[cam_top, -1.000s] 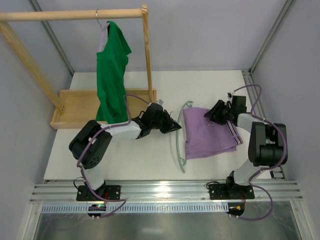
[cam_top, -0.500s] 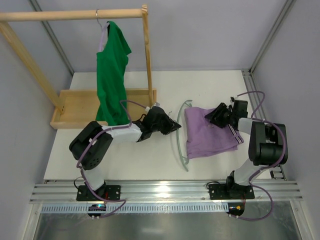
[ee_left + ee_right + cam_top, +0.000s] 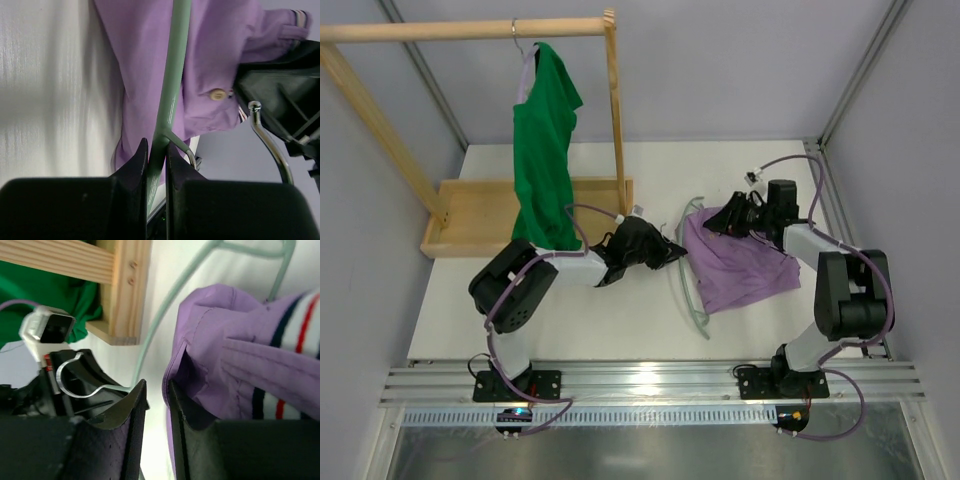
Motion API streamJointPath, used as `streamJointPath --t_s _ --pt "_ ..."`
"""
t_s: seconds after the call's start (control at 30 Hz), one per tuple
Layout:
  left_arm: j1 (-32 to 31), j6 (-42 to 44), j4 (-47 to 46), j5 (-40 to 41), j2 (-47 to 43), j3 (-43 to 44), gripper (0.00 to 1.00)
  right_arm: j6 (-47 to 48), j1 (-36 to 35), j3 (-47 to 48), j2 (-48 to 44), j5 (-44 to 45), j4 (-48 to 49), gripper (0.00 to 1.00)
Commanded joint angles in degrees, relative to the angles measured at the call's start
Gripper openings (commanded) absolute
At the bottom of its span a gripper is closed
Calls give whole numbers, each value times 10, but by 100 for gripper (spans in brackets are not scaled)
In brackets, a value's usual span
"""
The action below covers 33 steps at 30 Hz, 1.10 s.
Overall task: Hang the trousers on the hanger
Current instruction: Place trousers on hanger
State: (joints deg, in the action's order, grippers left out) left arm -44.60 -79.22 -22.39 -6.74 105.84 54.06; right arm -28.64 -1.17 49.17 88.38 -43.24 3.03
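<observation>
The lilac trousers lie bunched on the white table right of centre, their striped waistband at the right gripper. The thin mint-green hanger lies along their left edge. My left gripper is shut on the hanger's bar beside its hook; the left wrist view shows the jaws pinching the bar with the trousers under it. My right gripper is closing at the trousers' upper left edge; in its own view the purple hem sits at the nearly closed jaws, the hanger just beyond.
A wooden clothes rack with a tray base stands at the back left. A bright green top hangs from its rail on a metal-hooked hanger. A metal frame post rises at the table's back right corner.
My right gripper moved left and back with the trousers' edge, dragging and bunching the fabric toward the hanger. The hanger's lower end swung slightly right. The left gripper stayed nearly still.
</observation>
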Motion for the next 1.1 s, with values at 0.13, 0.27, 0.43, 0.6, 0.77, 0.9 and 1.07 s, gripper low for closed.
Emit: streamJointPath --t_s 0.13,0.27,0.43,0.6,0.77,0.9,1.07 --pt "10 -15 113 62 36 -26 1 25 4 2 56 76 -44 26" --pt "11 3 153 81 26 -21 0 28 76 -10 33 145 -55 23" --pt "11 18 158 76 23 -22 0 26 104 -1 7 183 -66 31" --pt "12 26 140 48 35 -10 1 53 109 45 41 178 -104 33" --pt "13 63 143 32 41 1 1 92 119 65 -37 226 -178 54" --pt "14 135 221 -1 45 44 0 121 122 126 -6 237 -244 59" --pt "22 169 264 14 24 46 0 134 122 140 25 245 -259 64"
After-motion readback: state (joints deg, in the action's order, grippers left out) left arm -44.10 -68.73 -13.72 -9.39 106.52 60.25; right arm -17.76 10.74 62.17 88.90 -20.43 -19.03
